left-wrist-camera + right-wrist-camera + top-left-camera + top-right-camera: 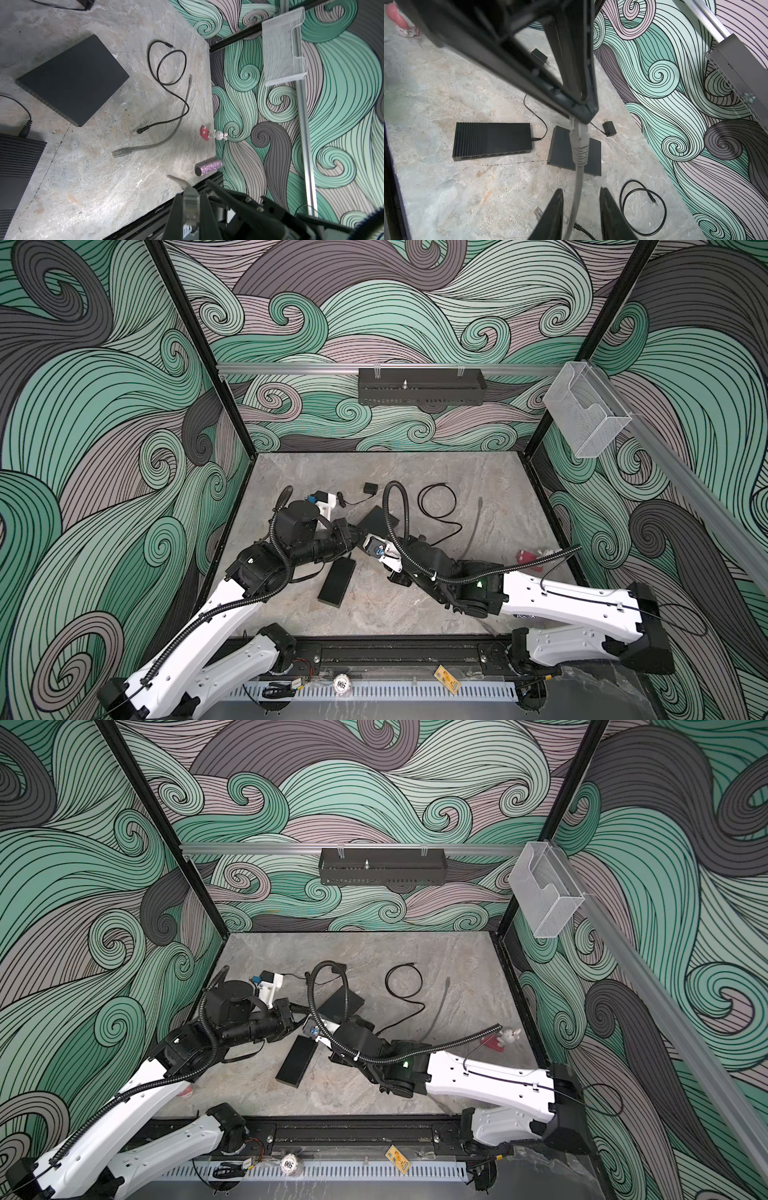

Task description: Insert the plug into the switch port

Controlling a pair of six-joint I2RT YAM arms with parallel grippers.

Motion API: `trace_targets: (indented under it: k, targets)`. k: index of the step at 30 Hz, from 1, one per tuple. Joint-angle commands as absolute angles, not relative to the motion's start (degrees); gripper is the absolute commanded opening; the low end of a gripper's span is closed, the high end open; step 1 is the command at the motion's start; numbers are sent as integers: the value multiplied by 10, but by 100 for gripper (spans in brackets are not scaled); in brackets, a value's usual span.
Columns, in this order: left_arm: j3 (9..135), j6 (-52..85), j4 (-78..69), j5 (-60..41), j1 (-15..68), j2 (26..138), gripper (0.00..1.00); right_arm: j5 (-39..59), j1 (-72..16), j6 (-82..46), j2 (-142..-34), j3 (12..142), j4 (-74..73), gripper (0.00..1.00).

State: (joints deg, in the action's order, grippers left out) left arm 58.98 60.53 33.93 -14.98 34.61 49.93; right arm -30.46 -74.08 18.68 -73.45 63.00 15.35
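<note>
My left gripper [191,197] is shut on the clear plug [190,209] of a short grey cable [578,166], held above the table. In the right wrist view the left fingertips [584,113] pinch that plug, and the cable runs down between the jaws of my right gripper [581,189], which is open and not touching it. In both top views the grippers meet at mid-table, left [356,537] and right [368,545]. The ribbed black switch [492,139] lies flat just below them [337,583], its port side facing the table's right edge.
A flat black box [376,520] lies behind the grippers. A coiled black cable [436,502], another grey cable [473,526], two small black adapters [609,128] and a red-and-white toy [534,558] lie on the table. A glittery tube [209,167] sits near the front rail.
</note>
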Motion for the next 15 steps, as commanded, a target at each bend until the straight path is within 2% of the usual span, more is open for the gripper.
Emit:
trace_targets:
  k: [1,15]
  targets:
    - [622,676,390,-119,344,510,0,-311,-744,190,-732,621,122,32]
    - [597,763,365,-166,343,518,0,-329,-739,229,-773,626,72,26]
